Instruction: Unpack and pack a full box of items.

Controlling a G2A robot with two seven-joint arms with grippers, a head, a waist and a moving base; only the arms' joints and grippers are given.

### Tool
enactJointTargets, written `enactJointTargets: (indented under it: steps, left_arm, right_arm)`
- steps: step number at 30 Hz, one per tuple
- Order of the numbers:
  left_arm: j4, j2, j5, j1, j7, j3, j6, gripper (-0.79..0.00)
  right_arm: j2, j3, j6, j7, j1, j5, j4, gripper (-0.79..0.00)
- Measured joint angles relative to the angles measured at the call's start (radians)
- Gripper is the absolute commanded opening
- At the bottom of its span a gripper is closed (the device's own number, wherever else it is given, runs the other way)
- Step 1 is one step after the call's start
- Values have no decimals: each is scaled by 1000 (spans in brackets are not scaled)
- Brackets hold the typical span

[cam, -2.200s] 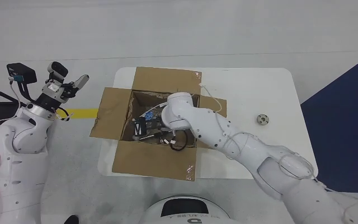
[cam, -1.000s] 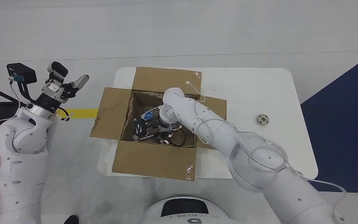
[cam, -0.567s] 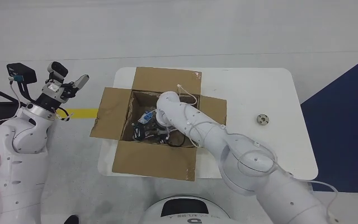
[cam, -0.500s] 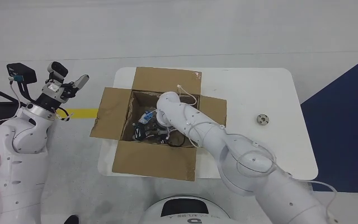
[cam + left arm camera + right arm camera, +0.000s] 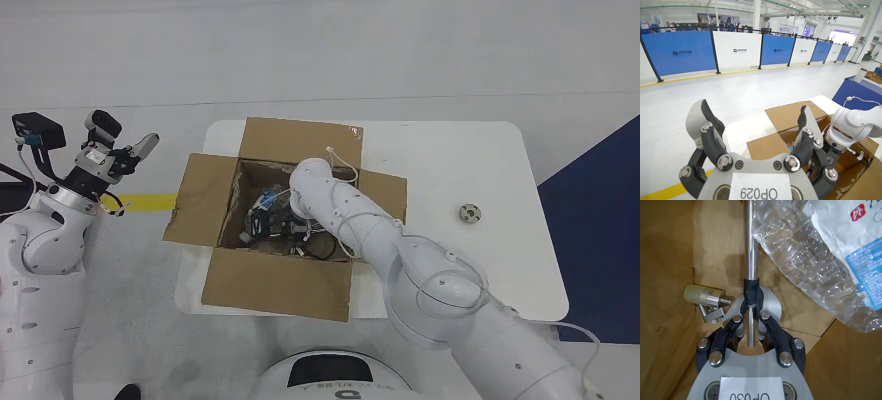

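Note:
An open cardboard box [image 5: 205, 200] stands on the white table [image 5: 460, 160] with mixed items inside. My right gripper [image 5: 283, 215] is down in the box. In the right wrist view it [image 5: 751, 302] is shut on a shiny metal rod [image 5: 750, 237] at a band of black tape. A crumpled clear bubble-wrap package [image 5: 810, 256] with a blue and white label lies against the rod. A small metal fitting with a threaded stud [image 5: 706, 298] rests on the box floor beside the fingers. My left gripper [image 5: 125, 140] [image 5: 755, 111] is open and holds nothing, raised off the table's left side.
A small round metal part [image 5: 469, 212] lies on the table's right half. A black cable loop [image 5: 318, 250] sits in the box near its front wall. The box's flaps [image 5: 791, 113] are folded outward on all sides.
The right arm has shifted inside the box, its wrist swinging toward the box's left and then slightly back right. The left arm has stayed still.

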Motion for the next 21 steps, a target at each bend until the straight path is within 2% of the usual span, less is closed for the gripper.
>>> enactJointTargets:
  steps: [11,21]
  left_arm:
    - [0,0,0,0,0,0,0,0]
    - [0,0,0,0,0,0,0,0]
  right_arm:
    - [19,-3,80,-54,23,-66,-42,-785]
    - [63,9,154,-20,5,-113,-196,-785]
